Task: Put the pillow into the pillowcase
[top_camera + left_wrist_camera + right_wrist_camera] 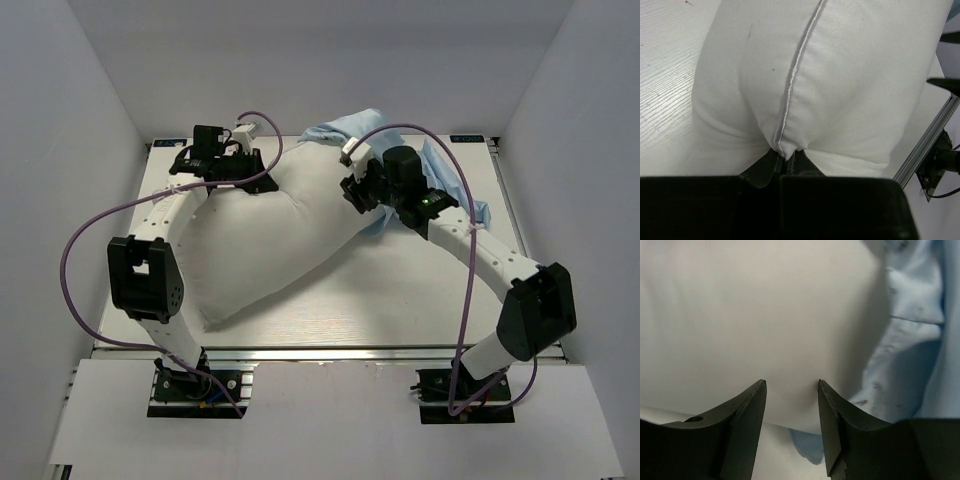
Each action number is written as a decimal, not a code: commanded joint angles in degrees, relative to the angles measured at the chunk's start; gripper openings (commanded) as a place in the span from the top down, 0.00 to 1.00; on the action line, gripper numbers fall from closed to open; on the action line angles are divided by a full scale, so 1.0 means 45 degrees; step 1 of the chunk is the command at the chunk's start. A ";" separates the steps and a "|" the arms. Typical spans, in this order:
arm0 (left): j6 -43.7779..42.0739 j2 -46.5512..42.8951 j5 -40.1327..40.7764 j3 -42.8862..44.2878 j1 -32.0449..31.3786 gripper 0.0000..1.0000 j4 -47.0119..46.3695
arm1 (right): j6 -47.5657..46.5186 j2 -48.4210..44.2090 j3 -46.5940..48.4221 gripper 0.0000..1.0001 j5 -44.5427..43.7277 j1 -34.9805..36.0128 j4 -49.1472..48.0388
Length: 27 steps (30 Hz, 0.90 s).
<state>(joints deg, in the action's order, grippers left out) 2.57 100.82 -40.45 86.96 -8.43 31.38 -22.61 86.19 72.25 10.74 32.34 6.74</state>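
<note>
Left tool (785, 159) clamps the pillow (850, 75) seam; right tool (791, 390) stands open.

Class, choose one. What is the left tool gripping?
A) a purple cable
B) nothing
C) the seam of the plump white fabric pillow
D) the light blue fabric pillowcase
C: the left wrist view shows the left tool shut on the seam of the plump white fabric pillow.

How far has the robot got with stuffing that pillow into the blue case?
Barely begun. Done: the left hand grips the pillow by its corner seam. In hand: the open right hand sits at the pillow's edge, beside the pillowcase. Left: the pillow shows almost wholly uncovered, so sliding it inside remains.
</note>
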 commanded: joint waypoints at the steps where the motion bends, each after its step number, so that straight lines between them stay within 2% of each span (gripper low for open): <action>1: -0.0103 -0.0528 -0.0328 -0.0690 -0.0276 1.00 0.1485 | 0.1079 0.0103 0.1054 0.49 -0.2326 -0.0057 -0.0813; 18: -0.0102 -0.0685 -0.0348 -0.0789 -0.0276 1.00 0.1484 | 0.1489 0.0729 0.2010 0.53 -0.4086 -0.0038 -0.0465; 21: -0.0102 -0.0685 -0.0329 -0.0769 -0.0276 1.00 0.1485 | 0.1608 0.0399 0.2633 0.51 -0.2629 -0.0154 0.0762; 22: -0.0102 -0.0723 -0.0309 -0.0769 -0.0276 1.00 0.1485 | 0.1336 0.0203 0.2733 0.51 -0.0553 -0.0232 0.1193; 25: -0.0044 -0.0685 -0.0348 -0.0828 -0.0276 1.00 0.1387 | 0.0750 -0.0772 0.2189 0.52 0.2095 -0.0643 0.1587; 27: 0.0015 -0.0685 -0.0425 -0.0906 -0.0276 1.00 0.1270 | 0.0573 -0.1260 0.1837 0.54 0.2669 -0.0663 0.1587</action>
<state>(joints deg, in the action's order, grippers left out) 2.66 98.89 -40.97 85.47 -8.49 31.35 -17.89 86.17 80.68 10.94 29.95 12.95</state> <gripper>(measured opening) 0.101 0.466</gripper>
